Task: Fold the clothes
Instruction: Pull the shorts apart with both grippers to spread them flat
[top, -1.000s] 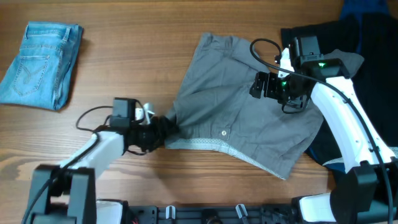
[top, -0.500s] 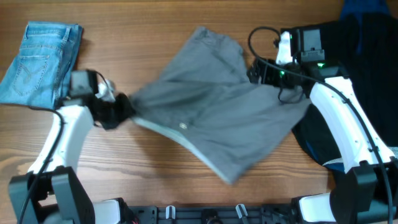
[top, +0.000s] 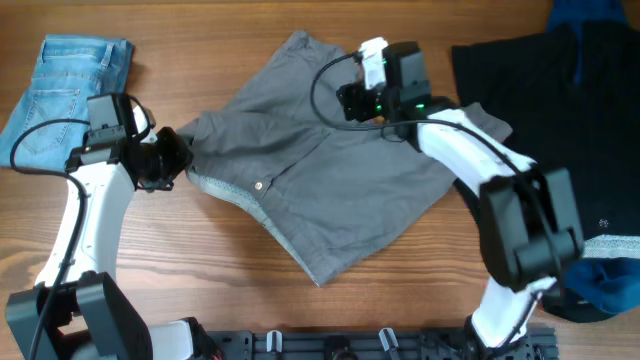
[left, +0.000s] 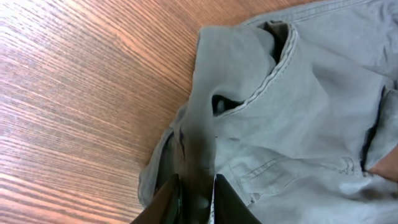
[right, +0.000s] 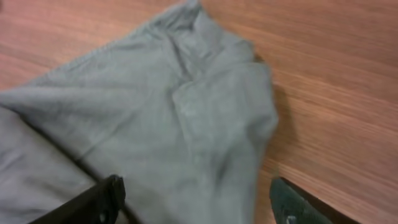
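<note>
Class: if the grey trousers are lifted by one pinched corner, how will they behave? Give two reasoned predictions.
Probably floppy: the grey trousers bunch into a narrow ridge where the left gripper pinches them. Likely to sag and trail: they lie spread and creased across the table, so one corner should rise while the rest hangs.

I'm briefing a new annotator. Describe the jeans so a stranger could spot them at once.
On the wooden table, look to the far left corner in the overhead view. The jeans lie folded there, apart from the grey trousers at the centre; they alone are light-blue denim.
</note>
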